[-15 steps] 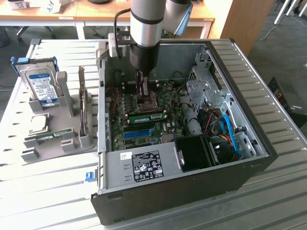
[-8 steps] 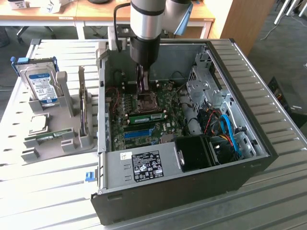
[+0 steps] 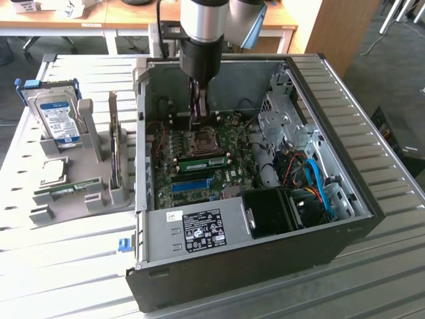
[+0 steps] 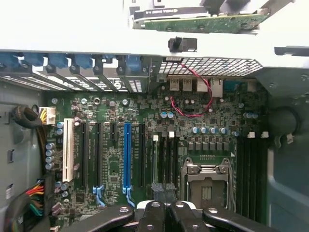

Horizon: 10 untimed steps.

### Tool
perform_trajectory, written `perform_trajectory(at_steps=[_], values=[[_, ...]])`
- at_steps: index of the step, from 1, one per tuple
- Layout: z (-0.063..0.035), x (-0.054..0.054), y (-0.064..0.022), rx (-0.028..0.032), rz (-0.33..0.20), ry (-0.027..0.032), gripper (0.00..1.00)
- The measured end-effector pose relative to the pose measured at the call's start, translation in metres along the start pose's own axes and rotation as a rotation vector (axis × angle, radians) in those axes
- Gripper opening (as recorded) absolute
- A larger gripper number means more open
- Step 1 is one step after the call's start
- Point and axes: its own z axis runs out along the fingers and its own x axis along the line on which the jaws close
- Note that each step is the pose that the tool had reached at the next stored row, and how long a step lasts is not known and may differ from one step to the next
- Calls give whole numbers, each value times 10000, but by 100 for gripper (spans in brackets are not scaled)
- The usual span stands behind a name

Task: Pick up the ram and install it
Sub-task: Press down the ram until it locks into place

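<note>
The ram (image 3: 202, 161), a slim green stick with a pale label, lies along a slot on the motherboard (image 3: 229, 174), just on the near side of the CPU socket (image 3: 201, 139). Above the socket hangs the gripper (image 3: 198, 119), fingers pressed together and holding nothing. The open computer case (image 3: 345, 126) rests on a pale slatted table (image 3: 66, 266), with wooden desks (image 3: 66, 16) beyond. To the left, a grey holder (image 3: 93, 193) carries a hard drive (image 3: 58, 118) and a second green stick (image 3: 63, 191), partly hidden.

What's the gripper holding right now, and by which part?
Nothing that shows: the gripper is shut with nothing between its fingers, over the motherboard.
</note>
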Motion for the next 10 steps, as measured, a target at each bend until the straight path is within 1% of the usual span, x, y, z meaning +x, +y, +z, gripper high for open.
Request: perform_trajectory(at_steps=[10], values=[[-179,-7,4,-1,0,0,11]])
